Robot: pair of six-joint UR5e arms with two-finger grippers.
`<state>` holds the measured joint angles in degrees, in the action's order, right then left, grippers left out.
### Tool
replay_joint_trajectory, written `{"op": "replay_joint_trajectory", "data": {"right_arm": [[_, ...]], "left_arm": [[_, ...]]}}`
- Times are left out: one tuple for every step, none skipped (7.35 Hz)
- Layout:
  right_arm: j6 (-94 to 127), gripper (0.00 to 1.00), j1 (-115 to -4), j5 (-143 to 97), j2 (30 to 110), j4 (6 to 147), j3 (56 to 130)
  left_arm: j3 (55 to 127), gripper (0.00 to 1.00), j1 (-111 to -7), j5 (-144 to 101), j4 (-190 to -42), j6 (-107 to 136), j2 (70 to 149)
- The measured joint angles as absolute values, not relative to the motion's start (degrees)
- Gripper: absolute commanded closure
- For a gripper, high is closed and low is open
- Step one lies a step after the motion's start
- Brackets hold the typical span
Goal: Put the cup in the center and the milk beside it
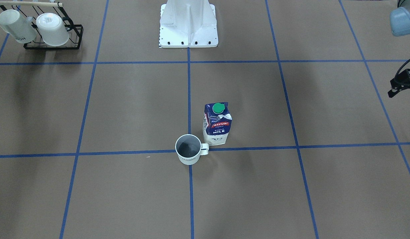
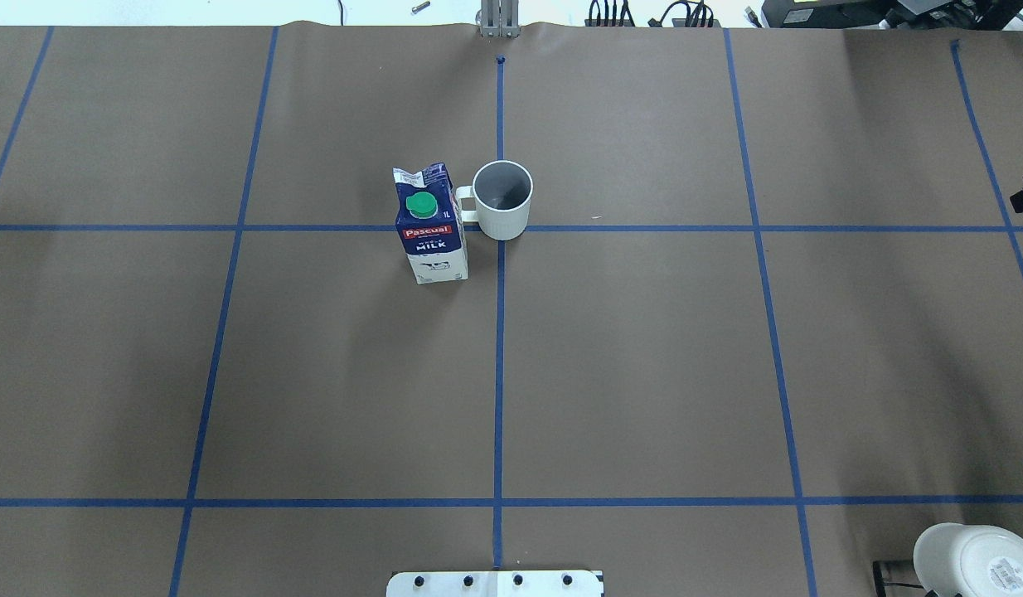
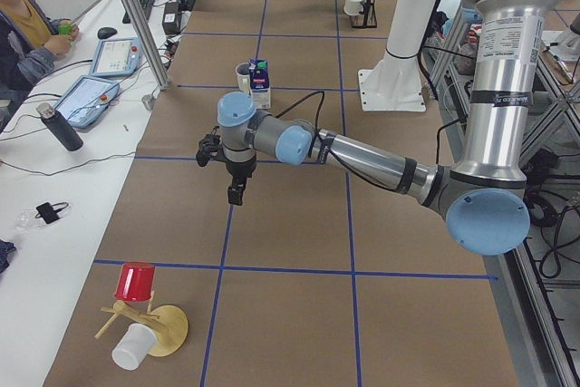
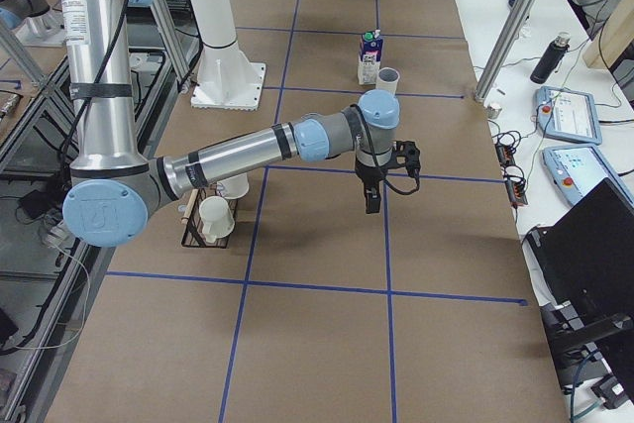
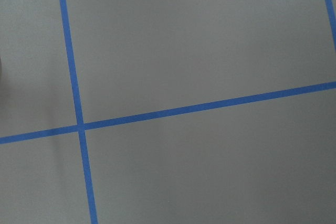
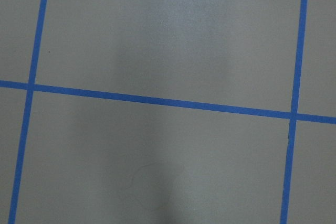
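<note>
We are seeing silver tubes and pale blue joint caps on the left arm (image 3: 362, 156) and right arm (image 4: 238, 151), black cables trailing each. The white base (image 1: 188, 33) is showing dark screws (four).

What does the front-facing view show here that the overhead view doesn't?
Only front-facing: faint lettering on the cup's side. Only overhead: the table's far edge with cables beyond it. Both: the cup standing on the center tape crossing, the milk upright beside its handle, and the white robot base.
</note>
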<state>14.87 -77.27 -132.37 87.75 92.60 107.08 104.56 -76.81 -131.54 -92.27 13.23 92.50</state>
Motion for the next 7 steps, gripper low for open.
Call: {"op": "replay_joint_trajectory", "data": {"right_arm": [[14.9, 0.0, -77.3, -132.4, 87.7, 92.7, 107.1], [15.0, 0.0, -77.3, -132.4, 87.7, 92.7, 107.1], [15.1, 0.0, -77.3, -132.4, 87.7, 92.7, 107.1], [15.3, 0.0, -77.3, -132.4, 87.7, 92.7, 107.1], [15.4, 0.0, -77.3, -132.4, 87.7, 92.7, 107.1], [15.5, 0.0, -77.3, -132.4, 87.7, 92.7, 107.1], [15.6, 0.0, -77.3, -132.4, 87.7, 92.7, 107.2]], "left_arm": [[104.7, 0.02, -76.8, -131.5, -92.6, 13.2, 91.3], [104.7, 0.02, -76.8, -131.5, -93.1, 13.2, 90.2], [105.0, 0.02, -76.8, -131.5, -93.3, 13.2, 89.5], [105.3, 0.02, -76.8, -131.6, -93.6, 13.2, 88.7], [106.1, 0.02, -76.9, -131.6, -94.0, 13.2, 87.8], [107.5, 0.02, -77.0, -131.6, -94.3, 13.3, 86.6], [108.7, 0.02, -77.0, -131.6, -94.4, 13.3, 85.3]]}}
